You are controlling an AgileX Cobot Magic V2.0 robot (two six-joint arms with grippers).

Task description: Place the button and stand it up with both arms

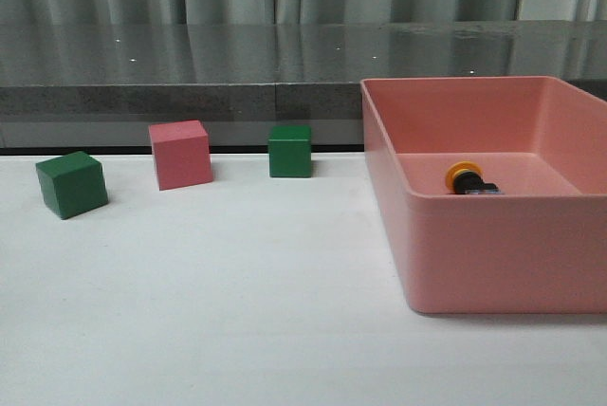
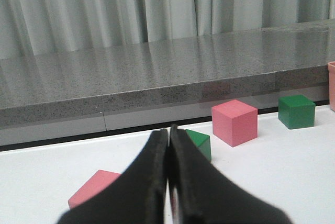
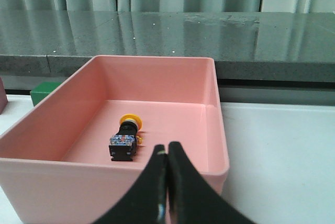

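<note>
The button lies on its side on the floor of the pink bin, yellow cap toward the back. It also shows in the right wrist view, blue-and-clear base nearest the camera. My right gripper is shut and empty, outside the bin's near wall, apart from the button. My left gripper is shut and empty, well above the white table near the cubes. Neither arm shows in the front view.
On the white table stand a green cube, a pink cube and a second green cube. The left wrist view shows another pink cube under the fingers. A grey ledge runs behind.
</note>
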